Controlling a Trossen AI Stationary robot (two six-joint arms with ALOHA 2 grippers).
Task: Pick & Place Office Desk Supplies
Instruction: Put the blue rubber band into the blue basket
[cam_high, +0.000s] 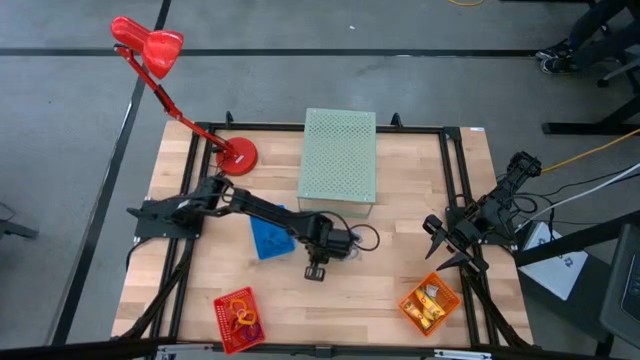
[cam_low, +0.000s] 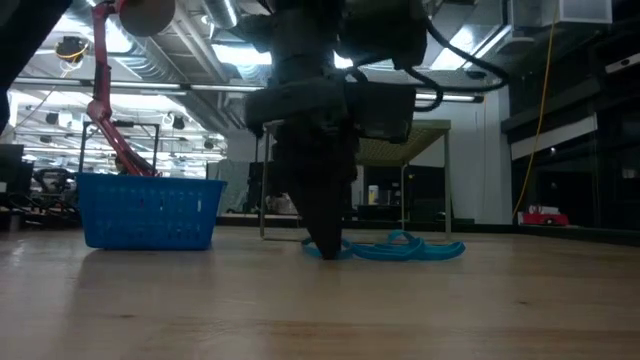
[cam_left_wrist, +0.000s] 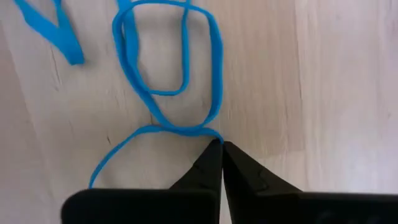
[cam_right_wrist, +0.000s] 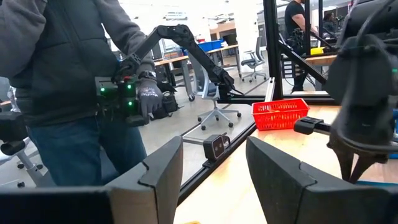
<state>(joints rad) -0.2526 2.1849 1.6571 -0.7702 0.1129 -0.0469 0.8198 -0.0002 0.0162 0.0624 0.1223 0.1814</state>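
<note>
Blue rubber bands (cam_left_wrist: 216, 74) lie looped and flat on the wooden table, in front of the pale green box (cam_high: 338, 155). A further blue band (cam_left_wrist: 62, 40) lies just beyond them. My left gripper (cam_high: 317, 270) points down at mid-table, its tips (cam_low: 328, 247) on the tabletop, shut on the near bend of one blue loop. My right gripper (cam_high: 437, 243) waits open at the table's right side, with nothing between its fingers (cam_right_wrist: 211, 165). My left gripper pinches the blue band's near bend (cam_left_wrist: 213, 135) between its two fingertips, only at their free ends. The fingers come from above, pointing steeply down. The band still lies flat and slack on the table, its loops spread out beyond the tips.
A blue mesh basket (cam_high: 270, 238) stands just left of my left gripper. A red basket (cam_high: 238, 318) and an orange basket (cam_high: 430, 303) sit near the front edge. A red desk lamp (cam_high: 238, 153) stands at the back left. A person (cam_right_wrist: 68, 81) stands beyond the table.
</note>
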